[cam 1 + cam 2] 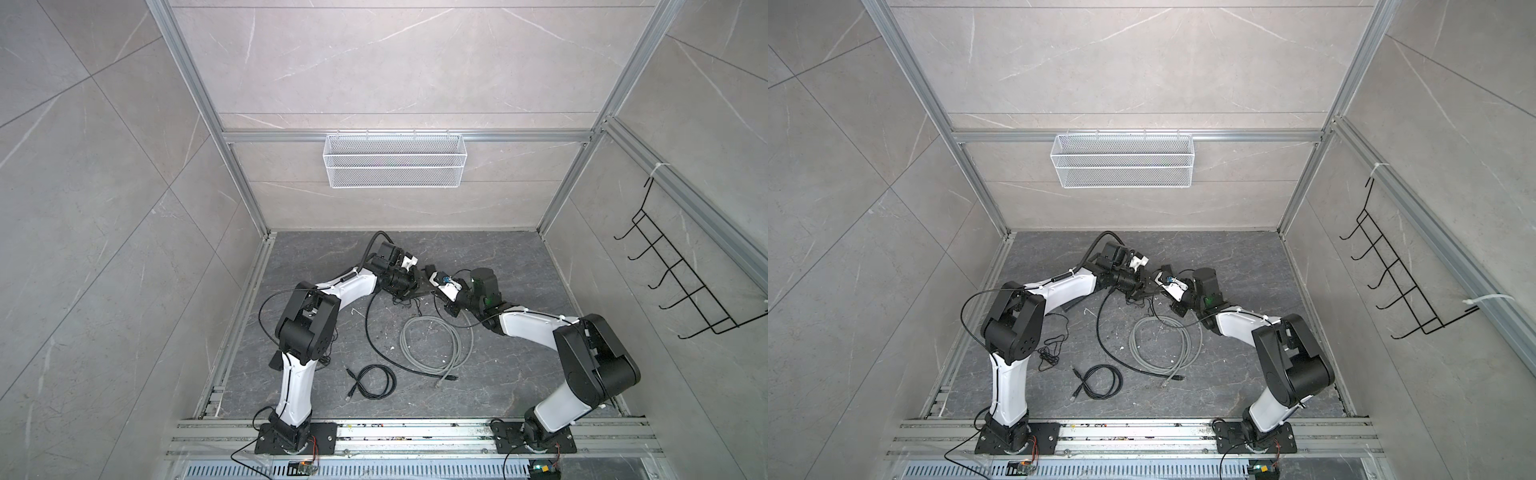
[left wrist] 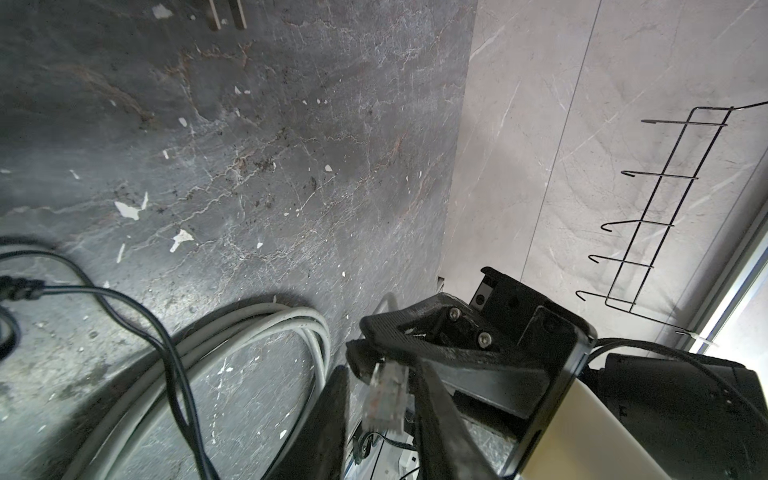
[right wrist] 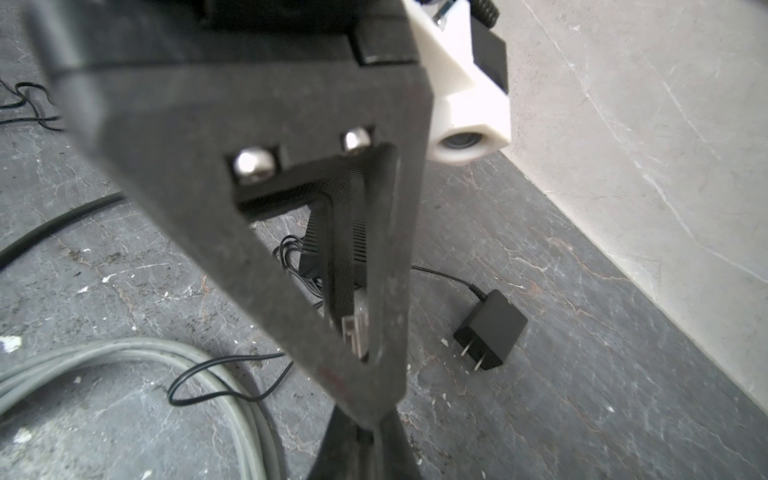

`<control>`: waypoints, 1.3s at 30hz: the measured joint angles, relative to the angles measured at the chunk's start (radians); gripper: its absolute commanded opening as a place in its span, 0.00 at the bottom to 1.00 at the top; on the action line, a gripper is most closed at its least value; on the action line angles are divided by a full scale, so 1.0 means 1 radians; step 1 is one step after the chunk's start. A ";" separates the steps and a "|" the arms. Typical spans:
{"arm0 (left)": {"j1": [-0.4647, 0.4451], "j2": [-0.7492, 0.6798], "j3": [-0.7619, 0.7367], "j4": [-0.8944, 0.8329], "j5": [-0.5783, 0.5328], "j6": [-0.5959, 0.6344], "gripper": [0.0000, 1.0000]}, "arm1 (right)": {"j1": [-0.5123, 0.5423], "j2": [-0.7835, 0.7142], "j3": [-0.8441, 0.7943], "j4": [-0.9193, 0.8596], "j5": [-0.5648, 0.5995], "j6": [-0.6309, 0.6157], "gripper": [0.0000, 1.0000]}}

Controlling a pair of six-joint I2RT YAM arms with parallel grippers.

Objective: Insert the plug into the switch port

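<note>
Work surface: dark grey marbled stone tabletop (image 1: pixel 519 374), pale chips scattered on it. In both top views the two arms meet just below the centre of the frame.

Loose items: a coiled grey round cable (image 2: pixel 282 311) fills the lower left of the left wrist view. A black two-pin power adapter (image 3: pixel 490 332) lies flat at the lower right of the right wrist view, beside the foot of the pale wall.

Left gripper (image 2: pixel 380 374): black fingers rise from the bottom centre of the left wrist view, partly open around the plug.

Right gripper (image 3: pixel 374 430): fingertips nearly together at the bottom centre of the right wrist view, a small gap between them. Its tip sits at the upper end of the plug; whether it touches cannot be told.

Clear plastic modular plug (image 2: pixel 384 395): small, boxy and translucent, with fine parallel lines down one face. It is blurred and slightly tilted. In the right wrist view its pale end (image 3: pixel 355 332) shows through the triangular opening of the left finger, below centre. The top views hide it.

A black box with a slotted side (image 3: pixel 360 237) shows through the same opening, largely covered; no port is discernible.
</note>
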 measured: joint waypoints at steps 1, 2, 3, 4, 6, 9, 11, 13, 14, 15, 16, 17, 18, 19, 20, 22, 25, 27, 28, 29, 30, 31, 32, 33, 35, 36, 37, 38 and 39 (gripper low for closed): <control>0.000 0.000 0.001 0.000 0.000 0.000 0.26 | 0.000 0.000 0.000 0.000 0.000 0.000 0.04; 0.000 0.000 0.001 0.000 0.000 -0.001 0.26 | 0.000 0.000 0.001 0.000 0.000 0.000 0.04; 0.000 0.000 0.001 0.000 0.000 -0.001 0.26 | 0.000 0.000 0.001 0.000 0.000 0.000 0.04; 0.000 0.000 0.001 0.002 0.000 0.000 0.27 | 0.000 0.000 0.001 0.000 0.000 0.000 0.04; 0.001 0.000 0.001 0.004 0.000 0.000 0.30 | 0.000 0.000 0.001 -0.001 0.000 0.000 0.04; 0.004 0.000 0.000 0.011 0.000 -0.007 0.31 | 0.000 0.000 0.002 -0.001 0.000 -0.001 0.04; 0.008 0.000 -0.001 0.025 0.000 -0.013 0.31 | 0.001 0.000 0.003 -0.001 0.000 -0.001 0.04; 0.013 0.000 -0.002 0.037 0.000 -0.017 0.31 | 0.001 0.000 0.003 -0.001 0.000 -0.001 0.04; 0.013 0.000 -0.003 0.040 0.000 -0.018 0.31 | 0.001 0.000 0.004 -0.001 0.000 -0.001 0.04; 0.013 0.000 -0.004 0.045 0.000 -0.019 0.31 | 0.001 0.000 0.004 -0.001 0.000 -0.001 0.04; 0.014 -0.001 -0.005 0.050 -0.001 -0.020 0.30 | 0.001 0.000 0.005 -0.001 0.000 -0.001 0.04; 0.015 -0.001 -0.007 0.053 -0.002 -0.021 0.29 | 0.001 0.000 0.005 -0.001 0.000 -0.001 0.04; 0.016 -0.001 -0.008 0.053 -0.003 -0.021 0.28 | 0.001 0.000 0.005 -0.001 0.000 -0.001 0.04; 0.016 -0.001 -0.009 0.054 -0.003 -0.022 0.27 | 0.001 0.000 0.005 -0.001 0.000 -0.001 0.04; 0.017 -0.001 -0.010 0.055 -0.003 -0.024 0.25 | 0.001 0.000 0.005 -0.001 0.000 -0.001 0.04; 0.018 -0.001 -0.010 0.056 -0.003 -0.027 0.22 | 0.001 0.000 0.005 -0.002 0.000 -0.001 0.04; 0.018 -0.001 -0.011 0.060 -0.002 -0.030 0.14 | 0.002 0.000 0.005 -0.005 0.001 -0.001 0.04; 0.018 -0.001 -0.011 0.062 0.000 -0.033 0.09 | 0.002 0.000 0.005 -0.008 0.002 -0.001 0.05; 0.018 -0.001 -0.011 0.063 0.000 -0.031 0.07 | 0.002 0.000 0.005 -0.008 0.003 -0.001 0.07; 0.018 -0.001 -0.011 0.063 0.001 -0.027 0.05 | 0.002 0.000 0.005 -0.008 0.003 -0.001 0.09; 0.018 -0.001 -0.010 0.059 0.001 -0.015 0.04 | 0.002 0.000 0.005 -0.009 0.003 -0.001 0.12; 0.018 -0.001 -0.008 0.051 0.001 0.005 0.03 | 0.003 0.000 0.005 -0.016 0.002 -0.002 0.14; 0.018 -0.001 -0.005 0.038 0.000 0.034 0.02 | 0.004 0.000 0.007 -0.027 0.003 -0.005 0.17; 0.018 -0.001 0.000 0.022 -0.002 0.069 0.01 | 0.005 0.000 0.013 -0.046 0.000 -0.010 0.20; 0.019 -0.001 0.008 -0.006 0.000 0.151 0.00 | 0.005 0.000 0.031 -0.083 -0.009 -0.016 0.24; 0.019 -0.001 0.014 -0.021 0.002 0.195 0.00 | 0.003 0.000 0.043 -0.104 -0.019 -0.018 0.26; 0.020 -0.001 0.019 -0.031 0.006 0.240 0.00 | 0.000 0.000 0.055 -0.123 -0.032 -0.019 0.26; 0.020 -0.001 0.024 -0.039 0.011 0.291 0.00 | -0.004 0.000 0.071 -0.149 -0.050 -0.019 0.27; 0.020 -0.001 0.027 -0.041 0.020 0.340 0.00 | -0.011 -0.001 0.086 -0.175 -0.071 -0.015 0.27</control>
